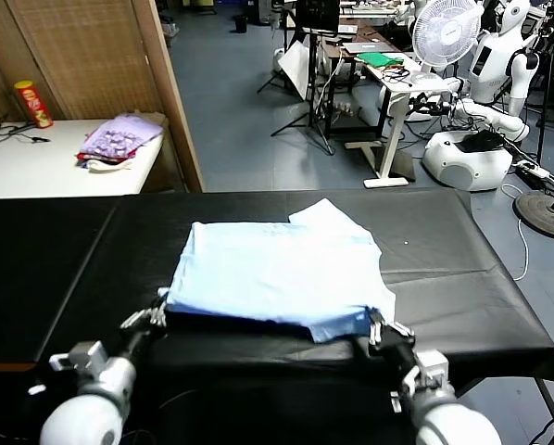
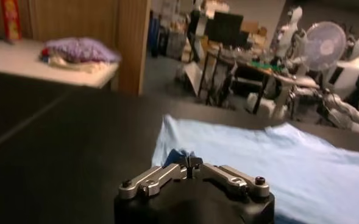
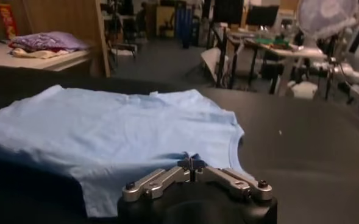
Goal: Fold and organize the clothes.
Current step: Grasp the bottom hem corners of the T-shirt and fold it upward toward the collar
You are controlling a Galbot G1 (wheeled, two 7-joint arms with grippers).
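Nearest the head camera, both arms reach in at the near edge of the black table (image 1: 462,269). The left gripper (image 1: 158,311) is clenched on the near left corner of the T-shirt (image 1: 277,273); the right gripper (image 1: 377,326) is clenched on its near right corner.

The table is the largest item, covered in black sheet and running the full width of the head view. The pale sky-blue T-shirt lies spread across its middle, its near hem at the near edge, one sleeve pointing toward the far edge.

Beyond the far edge is a blue-grey floor. A white side table (image 1: 36,162) stands at far left, carrying a purple-and-red cloth heap (image 1: 118,139) and a red canister (image 1: 33,103). A white fan (image 1: 446,32) and a white robot (image 1: 499,65) stand at far right.

The left wrist view shows a bunched fold of blue fabric pinched between the closed fingers (image 2: 178,173). The right wrist view shows the neck opening of the shirt beside the closed fingers (image 3: 167,178).
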